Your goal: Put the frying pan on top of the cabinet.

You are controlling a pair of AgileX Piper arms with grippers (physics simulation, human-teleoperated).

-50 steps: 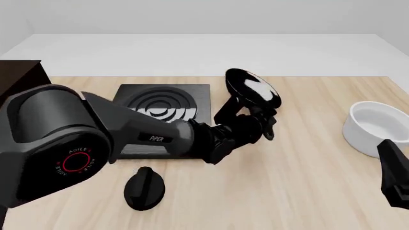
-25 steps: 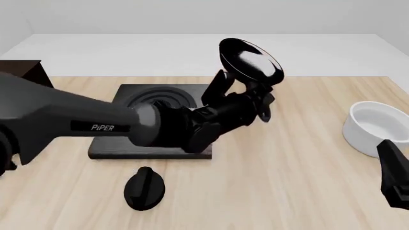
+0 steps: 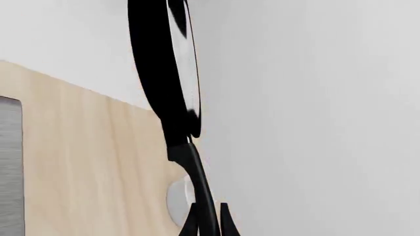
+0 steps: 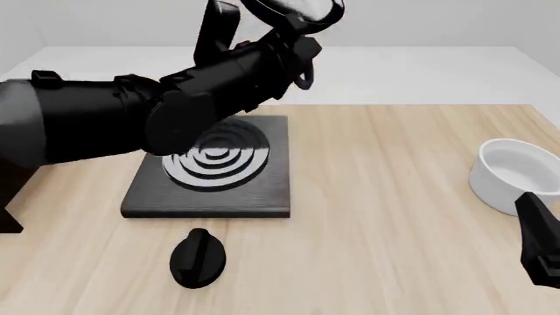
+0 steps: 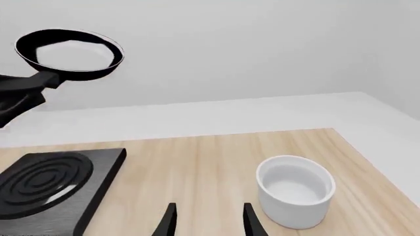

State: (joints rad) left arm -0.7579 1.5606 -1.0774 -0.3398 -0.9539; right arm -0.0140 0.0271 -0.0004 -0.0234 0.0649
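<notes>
I've got the frying pan [image 5: 69,53] pinched by its handle in the left gripper [image 4: 293,39], high over the stove plate [image 4: 214,167]. Right gripper [image 5: 206,219] idle, fingers spread. Cabinet partly visible. Risk: thin handle pivoting mid-swing, dropping the pan.

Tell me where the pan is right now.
The pan is in the air, held by its handle in the left gripper, high above the stove plate at the front view's top centre.
</notes>
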